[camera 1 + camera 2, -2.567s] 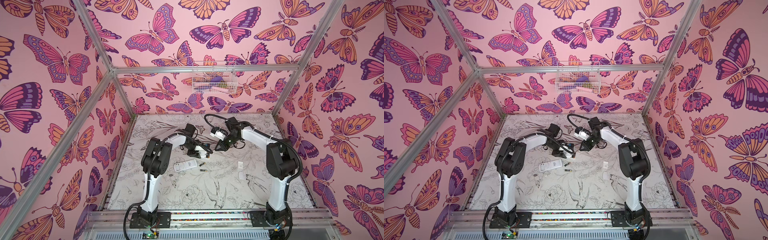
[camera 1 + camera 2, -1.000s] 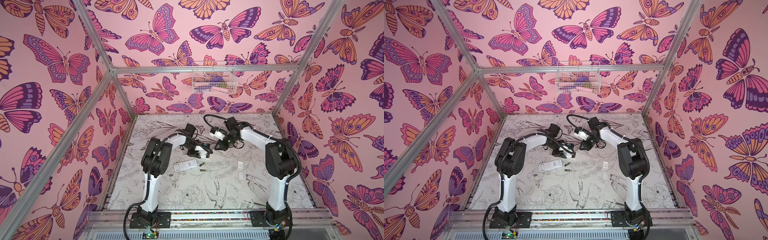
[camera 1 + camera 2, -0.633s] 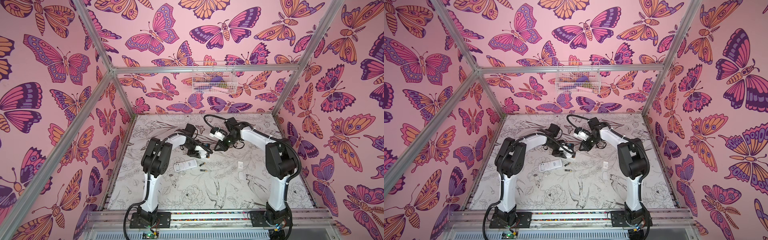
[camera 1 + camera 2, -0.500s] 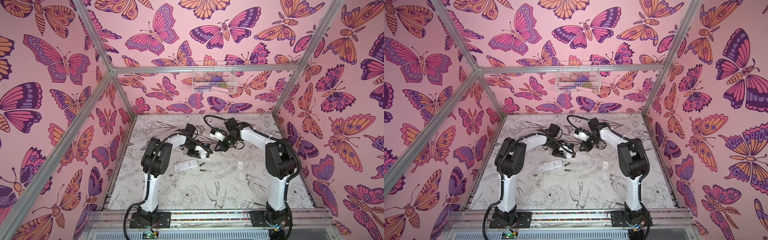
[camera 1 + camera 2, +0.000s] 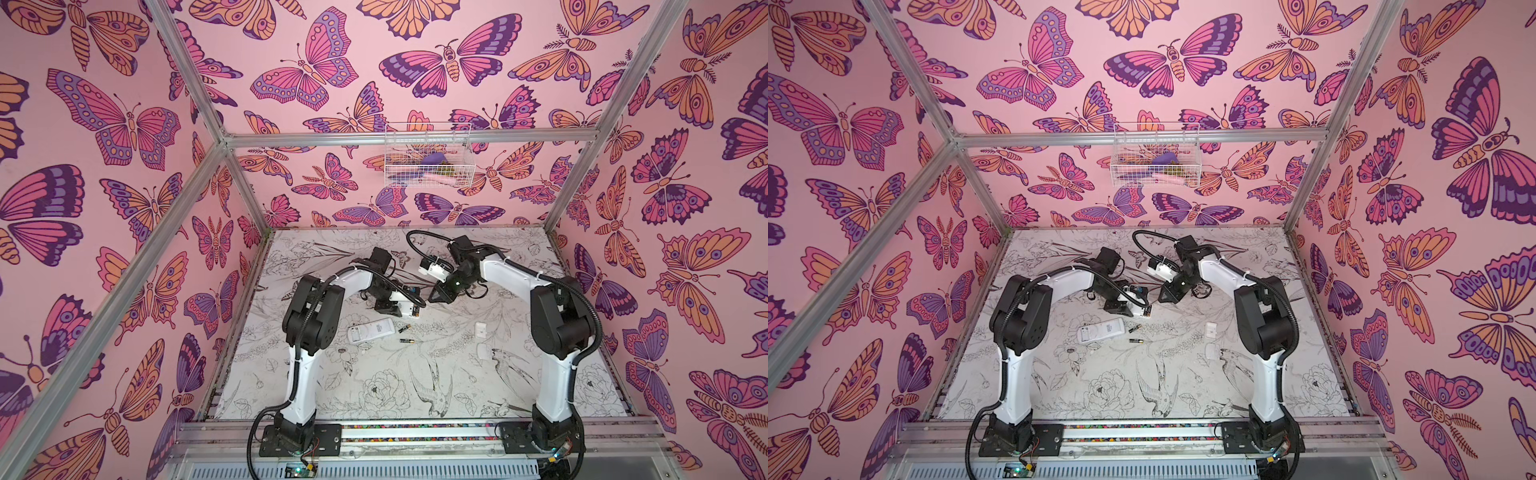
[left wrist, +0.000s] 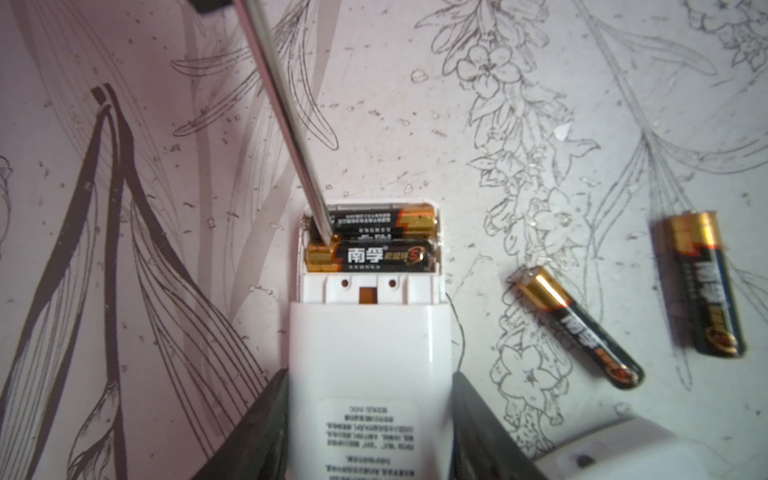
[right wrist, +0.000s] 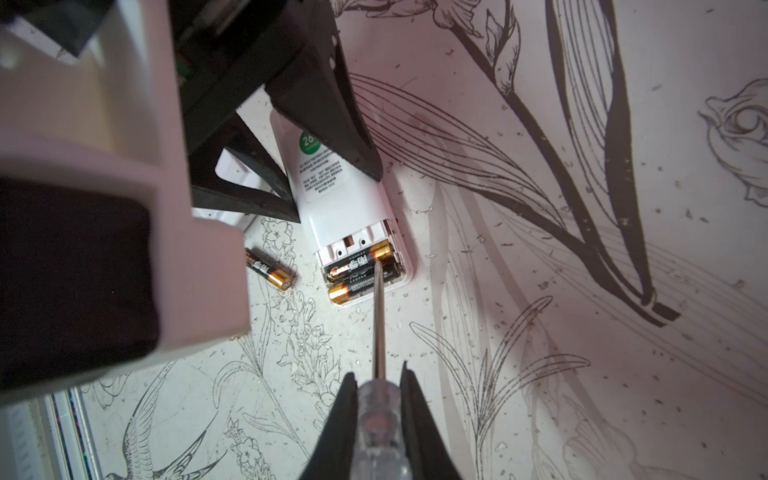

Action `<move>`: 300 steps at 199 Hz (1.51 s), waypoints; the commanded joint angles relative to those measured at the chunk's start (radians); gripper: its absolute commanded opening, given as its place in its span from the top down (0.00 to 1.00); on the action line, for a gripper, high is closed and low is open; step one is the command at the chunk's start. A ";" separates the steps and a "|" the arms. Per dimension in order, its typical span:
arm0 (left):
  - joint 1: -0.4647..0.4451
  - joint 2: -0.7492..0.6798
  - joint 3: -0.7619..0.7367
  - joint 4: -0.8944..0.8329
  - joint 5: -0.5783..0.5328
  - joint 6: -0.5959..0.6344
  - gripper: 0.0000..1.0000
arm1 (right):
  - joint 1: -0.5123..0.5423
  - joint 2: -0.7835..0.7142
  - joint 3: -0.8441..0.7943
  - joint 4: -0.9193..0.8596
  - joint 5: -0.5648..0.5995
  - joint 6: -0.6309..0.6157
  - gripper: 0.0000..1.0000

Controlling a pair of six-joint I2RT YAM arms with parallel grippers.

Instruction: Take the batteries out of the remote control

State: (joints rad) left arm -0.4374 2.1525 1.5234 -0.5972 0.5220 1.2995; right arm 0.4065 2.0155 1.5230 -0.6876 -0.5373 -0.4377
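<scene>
Toward the far half of the flower-printed white table [image 5: 374, 395], the left gripper [image 6: 368, 395] pinches a white rectangular plastic remote control [image 6: 365, 345] by its two long sides. The remote control lies back upward, with its open battery bay pointing away from the fingers. Two slim black cylindrical batteries with gold ends [image 6: 374, 257] lie side by side in that bay. Two more loose batteries [image 6: 577, 328] lie on the table just beside the remote control. The right gripper [image 7: 377, 380] is clamped on the clear plastic handle of a long thin steel-shafted screwdriver [image 7: 377, 316]. Its tip sits at the gold end of the cell nearer the remote's body, in the groove between the pair. To my eye the step in hand is prying that cell out. It should go best if the tip slips under the gold end rather than riding over it. A gentle upward lever against the bay wall would then lift the cell, with a firm left hold so the remote control does not twist. Too hard a flick could fling the cell or let the tip skid onto its neighbour.
</scene>
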 commanded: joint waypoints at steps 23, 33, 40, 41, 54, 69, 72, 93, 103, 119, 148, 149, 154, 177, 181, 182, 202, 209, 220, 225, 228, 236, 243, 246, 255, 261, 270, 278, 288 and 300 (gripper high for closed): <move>-0.017 0.010 -0.024 -0.032 -0.020 0.015 0.58 | 0.011 -0.013 -0.022 0.060 0.085 0.002 1.00; -0.017 0.010 -0.027 -0.033 -0.020 0.017 0.58 | 0.009 -0.014 -0.023 0.062 0.082 0.001 1.00; -0.017 0.010 -0.026 -0.032 -0.019 0.018 0.58 | 0.009 -0.012 -0.021 0.060 0.080 0.002 1.00; -0.017 0.010 -0.026 -0.033 -0.019 0.018 0.58 | 0.008 -0.012 -0.021 0.059 0.080 0.002 1.00; -0.017 0.010 -0.026 -0.033 -0.018 0.017 0.58 | 0.009 -0.013 -0.022 0.061 0.072 0.006 1.00; -0.017 0.009 -0.026 -0.032 -0.018 0.017 0.58 | 0.009 -0.023 -0.028 0.073 0.068 0.012 1.00; -0.017 0.007 -0.027 -0.032 -0.018 0.017 0.58 | 0.008 -0.025 -0.029 0.076 0.067 0.014 1.00; -0.017 0.005 -0.028 -0.033 -0.022 0.018 0.58 | 0.009 -0.040 -0.034 0.087 0.070 0.019 1.00; -0.017 0.004 -0.029 -0.032 -0.020 0.020 0.58 | 0.009 -0.046 -0.039 0.095 0.075 0.023 1.00; -0.017 0.005 -0.030 -0.033 -0.019 0.022 0.58 | 0.009 -0.054 -0.055 0.109 0.073 0.031 1.00; -0.017 0.003 -0.027 -0.032 -0.017 0.018 0.58 | 0.015 -0.061 -0.080 0.115 0.088 0.023 1.00; -0.017 0.003 -0.027 -0.033 -0.017 0.018 0.58 | 0.014 -0.061 -0.080 0.116 0.089 0.022 1.00; -0.017 0.003 -0.026 -0.032 -0.016 0.018 0.58 | 0.017 -0.062 -0.084 0.117 0.092 0.021 1.00; -0.017 0.000 -0.028 -0.033 -0.018 0.018 0.58 | 0.018 -0.062 -0.088 0.117 0.094 0.015 1.00; -0.017 0.000 -0.028 -0.033 -0.018 0.019 0.58 | 0.019 -0.062 -0.089 0.119 0.093 0.015 1.00; -0.017 0.000 -0.029 -0.033 -0.018 0.020 0.58 | 0.019 -0.062 -0.089 0.120 0.093 0.015 1.00; -0.017 0.001 -0.031 -0.033 -0.020 0.020 0.58 | 0.022 -0.053 -0.083 0.111 0.084 0.008 1.00; -0.017 0.003 -0.031 -0.033 -0.020 0.021 0.58 | 0.025 -0.048 -0.083 0.109 0.087 0.006 1.00; -0.017 0.004 -0.029 -0.033 -0.020 0.021 0.58 | 0.028 -0.045 -0.083 0.108 0.095 0.004 1.00; -0.017 0.004 -0.029 -0.034 -0.019 0.020 0.58 | 0.029 -0.045 -0.083 0.109 0.094 0.005 1.00; -0.018 0.004 -0.029 -0.033 -0.018 0.020 0.58 | 0.031 -0.044 -0.085 0.110 0.094 0.006 1.00; -0.018 0.006 -0.028 -0.032 -0.016 0.019 0.58 | 0.031 -0.042 -0.088 0.117 0.093 0.012 1.00; -0.017 0.006 -0.026 -0.033 -0.015 0.018 0.58 | 0.032 -0.043 -0.091 0.122 0.088 0.017 1.00; -0.017 0.008 -0.026 -0.032 -0.013 0.018 0.58 | 0.033 -0.041 -0.088 0.117 0.087 0.015 1.00; -0.017 0.010 -0.023 -0.032 -0.012 0.017 0.58 | 0.034 -0.037 -0.081 0.108 0.082 0.013 1.00; -0.017 0.012 -0.022 -0.033 -0.012 0.017 0.58 | 0.035 -0.032 -0.077 0.099 0.075 0.012 1.00; -0.017 0.016 -0.020 -0.033 -0.010 0.015 0.58 | 0.034 -0.021 -0.059 0.068 0.046 0.004 1.00; -0.017 0.017 -0.018 -0.032 -0.010 0.016 0.58 | 0.036 -0.009 -0.046 0.040 0.017 -0.004 1.00; -0.017 0.017 -0.016 -0.032 -0.011 0.014 0.58 | 0.036 0.003 -0.031 0.015 -0.008 -0.006 1.00; -0.015 0.018 -0.014 -0.032 -0.011 0.014 0.58 | 0.034 0.018 -0.012 -0.021 -0.046 -0.015 1.00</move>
State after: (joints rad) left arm -0.4374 2.1525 1.5234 -0.5976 0.5220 1.2980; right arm 0.4248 1.9770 1.4696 -0.6128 -0.4877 -0.4137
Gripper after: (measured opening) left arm 0.547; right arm 0.171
